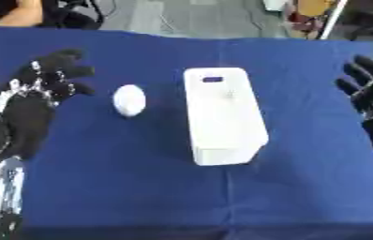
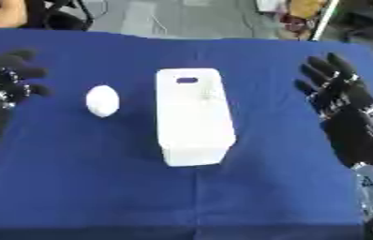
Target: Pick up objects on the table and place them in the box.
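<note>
Light even, fairly bright, from overhead. Whole scene soft, slightly blurred; edges smeared. White box point(image 1: 222, 115) nearly blown out, top and sides merging, handle slot just readable. Faint soft shadow under box's near end on blue table point(image 1: 140, 187). White oval object point(image 1: 129, 100) featureless, washed. Black hands lose detail in dark. Table's near edge falls to dim shade.

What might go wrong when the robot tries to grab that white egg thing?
The egg is round and smooth, so it may roll off across the cloth if the left hand bumps it. It also lies close beside the box, so the open fingers could knock the box while reaching. The right hand is too far away to help.
</note>
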`<move>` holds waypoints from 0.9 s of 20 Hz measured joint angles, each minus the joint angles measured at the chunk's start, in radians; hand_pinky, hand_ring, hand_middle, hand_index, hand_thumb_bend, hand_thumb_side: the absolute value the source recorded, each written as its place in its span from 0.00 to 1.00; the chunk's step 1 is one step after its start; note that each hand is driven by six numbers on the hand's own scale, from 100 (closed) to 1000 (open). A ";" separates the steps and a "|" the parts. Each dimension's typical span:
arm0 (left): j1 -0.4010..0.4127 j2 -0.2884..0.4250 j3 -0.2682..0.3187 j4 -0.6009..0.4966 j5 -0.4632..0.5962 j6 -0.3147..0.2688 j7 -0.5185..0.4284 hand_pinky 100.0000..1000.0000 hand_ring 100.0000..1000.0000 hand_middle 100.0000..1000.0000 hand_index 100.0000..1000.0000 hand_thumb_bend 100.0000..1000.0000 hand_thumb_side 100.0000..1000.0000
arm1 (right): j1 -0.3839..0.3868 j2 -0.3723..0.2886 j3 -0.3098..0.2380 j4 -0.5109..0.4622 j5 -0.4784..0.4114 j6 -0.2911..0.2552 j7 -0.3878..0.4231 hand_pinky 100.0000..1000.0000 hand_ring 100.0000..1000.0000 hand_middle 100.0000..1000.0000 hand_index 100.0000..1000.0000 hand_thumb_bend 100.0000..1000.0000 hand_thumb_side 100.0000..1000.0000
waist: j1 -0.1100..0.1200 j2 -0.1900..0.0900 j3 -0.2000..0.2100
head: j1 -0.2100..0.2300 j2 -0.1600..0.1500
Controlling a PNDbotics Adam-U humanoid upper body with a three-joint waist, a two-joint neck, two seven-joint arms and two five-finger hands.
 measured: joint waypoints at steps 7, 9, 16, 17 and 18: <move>0.000 0.000 0.000 0.000 0.000 0.000 0.000 0.64 0.74 0.84 0.79 0.79 1.00 | 0.000 0.000 0.000 0.000 0.002 0.000 0.000 0.99 1.00 0.92 1.00 0.00 0.58 | 0.000 0.000 0.000 | 0.000 0.000; 0.000 0.000 0.000 0.000 0.000 0.000 0.000 0.64 0.74 0.84 0.79 0.79 1.00 | 0.000 0.000 0.000 0.000 0.002 0.000 0.000 0.99 1.00 0.92 1.00 0.00 0.58 | 0.000 0.000 0.000 | 0.000 0.000; 0.000 0.000 0.000 0.000 0.000 -0.001 0.000 0.64 0.74 0.84 0.79 0.79 1.00 | 0.000 0.000 0.000 0.000 0.002 0.000 0.000 0.99 1.00 0.92 1.00 0.00 0.59 | 0.003 0.000 -0.003 | 0.006 0.000; 0.000 0.000 0.000 0.000 0.000 -0.002 0.001 0.64 0.74 0.84 0.79 0.79 1.00 | 0.000 0.000 0.000 0.000 0.002 0.000 0.000 0.99 1.00 0.92 1.00 0.00 0.59 | 0.004 0.000 -0.005 | 0.006 0.000; 0.000 0.000 0.000 0.000 0.000 -0.002 0.001 0.64 0.74 0.84 0.79 0.79 1.00 | 0.000 0.000 0.000 0.000 0.002 0.000 0.000 0.99 1.00 0.92 1.00 0.00 0.59 | 0.005 0.000 -0.007 | 0.007 0.000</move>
